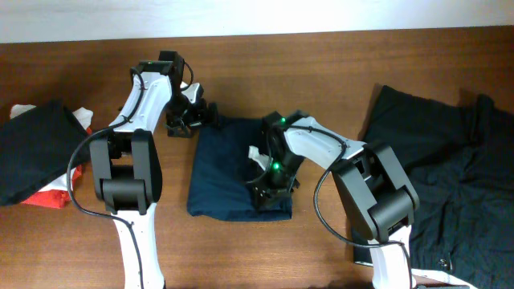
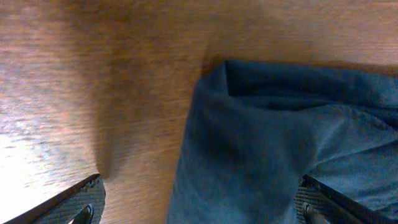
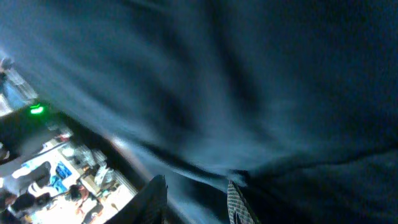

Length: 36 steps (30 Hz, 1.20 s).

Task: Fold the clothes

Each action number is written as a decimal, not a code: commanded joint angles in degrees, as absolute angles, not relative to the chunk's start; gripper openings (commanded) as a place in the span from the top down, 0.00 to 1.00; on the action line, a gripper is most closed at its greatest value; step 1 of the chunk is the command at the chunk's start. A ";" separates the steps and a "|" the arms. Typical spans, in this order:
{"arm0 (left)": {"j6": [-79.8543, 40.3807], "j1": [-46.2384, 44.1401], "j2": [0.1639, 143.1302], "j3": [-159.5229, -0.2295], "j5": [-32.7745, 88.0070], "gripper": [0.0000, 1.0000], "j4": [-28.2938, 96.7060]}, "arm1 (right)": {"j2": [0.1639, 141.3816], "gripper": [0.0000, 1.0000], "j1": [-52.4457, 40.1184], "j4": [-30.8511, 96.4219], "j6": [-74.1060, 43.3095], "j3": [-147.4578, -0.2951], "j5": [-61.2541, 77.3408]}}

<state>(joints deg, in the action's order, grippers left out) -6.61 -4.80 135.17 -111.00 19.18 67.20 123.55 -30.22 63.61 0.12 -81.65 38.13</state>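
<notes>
A folded black pile (image 1: 36, 148) lies at the left edge of the table (image 1: 321, 72), over a red and white cloth (image 1: 50, 195). The left gripper (image 1: 189, 119) hangs at the far left corner of the navy shorts (image 1: 229, 172). Its fingers (image 2: 81, 202) are spread wide and released, with the corner lying loose between them and nothing pinched.

The navy shorts lie mid-table as a flat, already doubled rectangle. They look light, limp and thin, so by my reckoning they will sag and slide wherever they are not held. The best holds are a corner or the thicker folded edge, taking all layers at once. A pinch in the middle would only raise a peak.

The right gripper (image 1: 269, 191) is down on the near right part of the shorts. Its jaws stand narrow, but its own view is blurred blue cloth. I cannot tell whether it has a fold clamped or is only pressing.

At the right edge, well apart, black shorts (image 1: 450, 160) lie crumpled and unfolded. They look equally soft and should want spreading flat by waistband or hem first
</notes>
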 commanded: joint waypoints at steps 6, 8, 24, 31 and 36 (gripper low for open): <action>-5.74 -4.71 136.00 -109.60 18.26 0.03 78.02 | 123.22 0.61 -22.94 60.07 -15.81 -78.74 6.02; -5.72 -4.71 135.94 -109.60 22.17 0.02 80.88 | 123.22 0.59 -19.49 58.00 -16.60 -79.72 4.19; 1.28 -5.65 125.99 -109.60 23.92 0.01 54.65 | 123.13 0.56 -14.35 72.86 -12.47 -105.56 2.74; 11.51 -8.69 131.90 -109.60 29.82 0.01 50.52 | 123.13 0.57 -14.66 74.98 -12.47 -105.56 2.74; 11.70 -9.61 136.66 -109.60 30.41 0.01 50.41 | 123.13 0.57 -14.66 76.18 -12.49 -105.56 2.72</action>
